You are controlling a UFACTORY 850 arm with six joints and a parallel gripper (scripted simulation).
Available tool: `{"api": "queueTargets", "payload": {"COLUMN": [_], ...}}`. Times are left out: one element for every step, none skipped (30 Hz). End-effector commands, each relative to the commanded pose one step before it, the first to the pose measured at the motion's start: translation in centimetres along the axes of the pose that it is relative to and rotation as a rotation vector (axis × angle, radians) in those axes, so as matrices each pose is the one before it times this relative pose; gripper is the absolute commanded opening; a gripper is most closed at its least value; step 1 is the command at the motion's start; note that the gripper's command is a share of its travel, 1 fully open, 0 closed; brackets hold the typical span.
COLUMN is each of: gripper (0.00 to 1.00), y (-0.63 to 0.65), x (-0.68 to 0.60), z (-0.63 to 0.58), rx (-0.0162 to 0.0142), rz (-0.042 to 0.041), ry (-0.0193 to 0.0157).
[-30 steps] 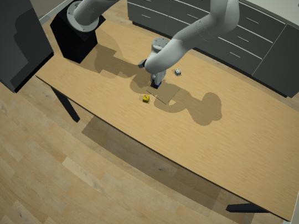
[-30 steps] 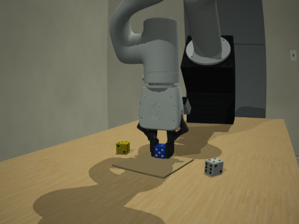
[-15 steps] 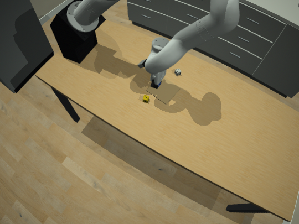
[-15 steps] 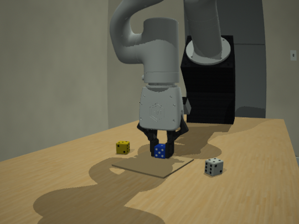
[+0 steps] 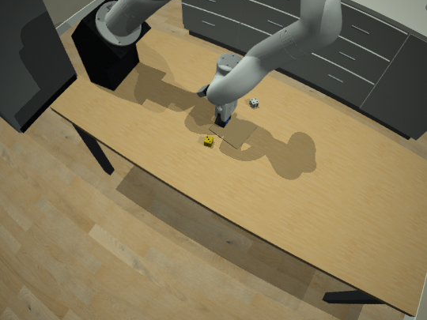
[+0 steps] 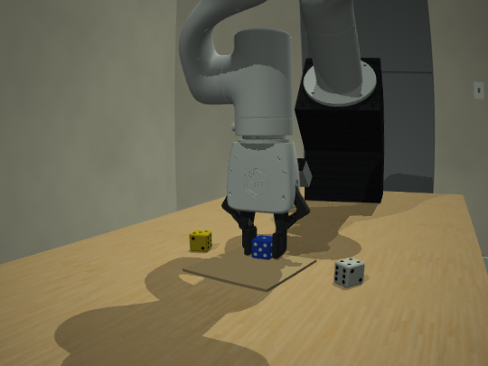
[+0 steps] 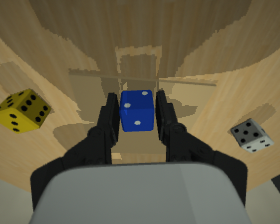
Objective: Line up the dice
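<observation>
Blue die (image 5: 227,121) (image 6: 262,247) (image 7: 137,111) | on mat (image 5: 239,133) (image 6: 253,274) (image 7: 90,92) | between jaws (image 5: 222,121) (image 6: 264,246) (parted, gaps both sides)

The top camera looks steeply down; the exterior camera faces the base (image 5: 95,67) (image 6: 343,156); the wrist camera looks down closely.

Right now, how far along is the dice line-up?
The blue die appears placed at the base-side part of the mat. The hand is open around it, holding nothing. Left: the yellow die and white die, both off the mat, then withdrawing the arm.
</observation>
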State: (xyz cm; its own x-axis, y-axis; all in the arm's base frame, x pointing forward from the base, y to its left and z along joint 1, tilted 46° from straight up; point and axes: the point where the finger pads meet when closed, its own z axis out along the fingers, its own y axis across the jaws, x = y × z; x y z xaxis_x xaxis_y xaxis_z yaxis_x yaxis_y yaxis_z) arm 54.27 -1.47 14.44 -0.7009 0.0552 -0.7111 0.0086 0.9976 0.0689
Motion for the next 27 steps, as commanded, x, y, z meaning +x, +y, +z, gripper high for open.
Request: {"api": "queueTargets", "payload": {"gripper": [0.43, 0.47, 0.47, 0.47, 0.47, 0.47, 0.47, 0.47, 0.47, 0.47, 0.47, 0.47, 0.47, 0.47, 0.47, 0.47, 0.47, 0.47, 0.47, 0.47, 0.47, 0.47, 0.47, 0.47, 0.47, 0.47, 0.47], "y": [-0.003, 0.0, 0.0, 0.0, 0.0, 0.0, 0.0, 0.0, 0.0, 0.0, 0.0, 0.0, 0.0, 0.0, 0.0, 0.0, 0.0, 0.0, 0.0, 0.0, 0.0, 0.0, 0.0, 0.0, 0.0, 0.0, 0.0], "x": [-0.015, 0.0, 0.0, 0.0, 0.0, 0.0, 0.0, 0.0, 0.0, 0.0, 0.0, 0.0, 0.0, 0.0, 0.0, 0.0, 0.0, 0.0, 0.0, 0.0, 0.0, 0.0, 0.0, 0.0, 0.0, 0.0, 0.001], "z": [-0.02, 0.0, 0.0, 0.0, 0.0, 0.0, 0.0, 0.0, 0.0, 0.0, -0.003, -0.023, -0.058, -0.105, 0.0, 0.0, -0.161, -0.221, -0.282, -0.342, -0.398, -0.448, -0.49, -0.523, -0.547, -0.56, -0.563], "rx": [0.00008, 0.0, 0.0, 0.0, 0.0, 0.0, 0.0, 0.0, 0.0, 0.0, 0.0, 0.0, 0.0, 0.0, 0.0, 0.0, 0.0, 0.0, 0.0, 0.0, 0.0, 0.0, 0.0, 0.0, 0.0, 0.0, 0.0], "rz": [0.00003, 0.0, 0.0, 0.0, 0.0, 0.0, 0.0, 0.0, 0.0, 0.0, 0.0, 0.0, 0.0, 0.0, 0.0, 0.0, 0.0, 0.0, 0.0, 0.0, 0.0, 0.0, 0.0, 0.0, 0.0, 0.0, 0.0], "ry": [-0.00035, 0.0, 0.0, 0.0, 0.0, 0.0, 0.0, 0.0, 0.0, 0.0, 0.0, 0.0, 0.0, 0.0, 0.0, 0.0, 0.0, 0.0, 0.0, 0.0, 0.0, 0.0, 0.0, 0.0, 0.0, 0.0, 0.0]}}
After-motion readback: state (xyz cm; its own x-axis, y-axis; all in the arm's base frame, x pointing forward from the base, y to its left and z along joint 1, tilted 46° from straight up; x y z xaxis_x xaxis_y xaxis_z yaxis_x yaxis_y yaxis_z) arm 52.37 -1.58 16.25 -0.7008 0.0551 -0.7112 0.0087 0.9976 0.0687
